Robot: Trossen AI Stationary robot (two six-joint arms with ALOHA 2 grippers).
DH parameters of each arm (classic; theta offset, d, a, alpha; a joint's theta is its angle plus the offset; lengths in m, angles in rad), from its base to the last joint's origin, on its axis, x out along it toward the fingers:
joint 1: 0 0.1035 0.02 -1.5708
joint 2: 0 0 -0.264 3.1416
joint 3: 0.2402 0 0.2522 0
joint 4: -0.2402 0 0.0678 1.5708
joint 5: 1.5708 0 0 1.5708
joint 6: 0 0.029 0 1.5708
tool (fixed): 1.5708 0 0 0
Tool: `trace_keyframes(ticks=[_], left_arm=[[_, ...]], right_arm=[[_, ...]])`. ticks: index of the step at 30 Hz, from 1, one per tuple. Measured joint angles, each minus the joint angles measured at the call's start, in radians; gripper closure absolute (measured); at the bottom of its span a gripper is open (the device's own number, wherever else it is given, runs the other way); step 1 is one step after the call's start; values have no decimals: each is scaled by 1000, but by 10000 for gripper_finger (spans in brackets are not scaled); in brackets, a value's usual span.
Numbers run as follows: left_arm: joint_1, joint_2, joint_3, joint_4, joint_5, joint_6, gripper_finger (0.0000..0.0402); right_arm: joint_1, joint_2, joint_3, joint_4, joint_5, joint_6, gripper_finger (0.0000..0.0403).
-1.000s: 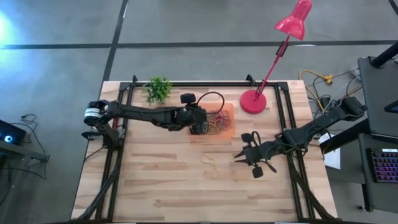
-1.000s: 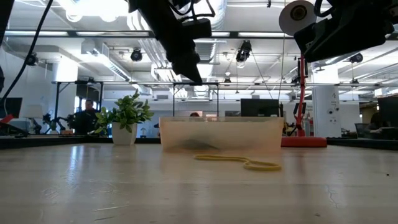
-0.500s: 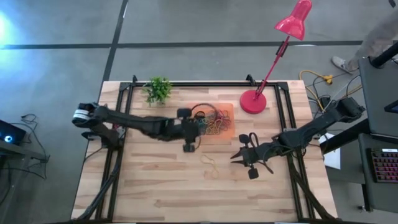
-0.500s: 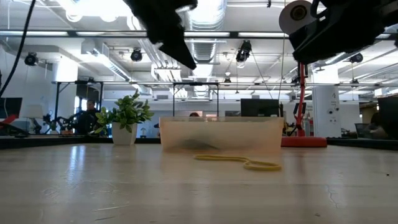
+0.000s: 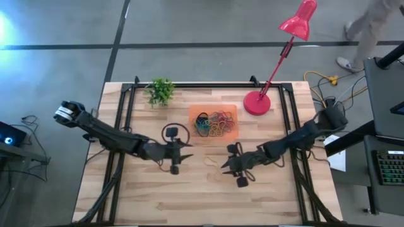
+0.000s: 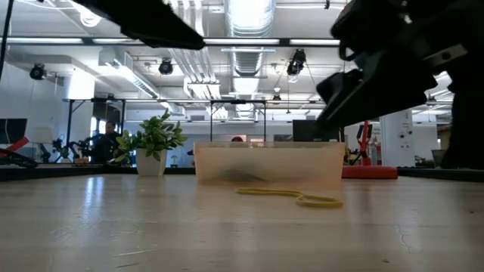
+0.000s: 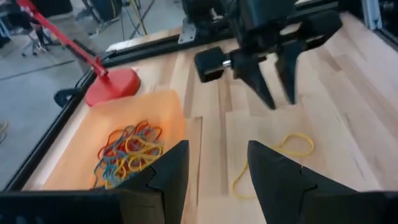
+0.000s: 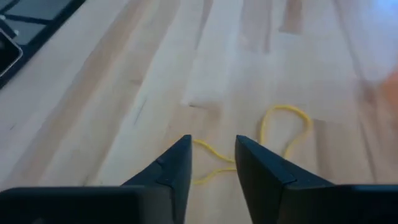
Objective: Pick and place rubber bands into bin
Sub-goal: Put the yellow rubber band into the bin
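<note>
The bin (image 5: 231, 112), an orange tray, sits at the table's far middle with several coloured rubber bands (image 5: 214, 123) piled in it; the pile also shows in the left wrist view (image 7: 129, 151). One long yellow rubber band (image 5: 212, 162) lies flat on the wood just near of the bin (image 6: 268, 162). My right gripper (image 5: 224, 166) hangs open close above that band's right end (image 8: 283, 127), touching nothing. My left gripper (image 5: 187, 151) is open and holds nothing. It hovers left of the band (image 7: 277, 160), pointing toward the right gripper (image 7: 273, 81).
A small potted plant (image 5: 161, 90) stands at the far left. The red lamp's round base (image 5: 256, 103) stands right of the bin. Black frame rails (image 5: 126, 126) run along the table's left, right and far sides. Bare wood lies toward the near edge.
My left gripper has drawn back from above the bin toward the table's near left and now points more level. My right gripper has gone left and down toward the yellow band. The band and the bin have stayed in place.
</note>
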Motion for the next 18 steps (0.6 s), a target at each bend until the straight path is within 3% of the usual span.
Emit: trace_keyframes(ticks=[7,18], left_arm=[[-19,-82,-109,99,-4,-19,253],[-75,-206,-150,64,-10,-17,253]], right_arm=[[-29,126,131,-26,-58,-15,237],[-120,290,355,-233,-65,-84,178]])
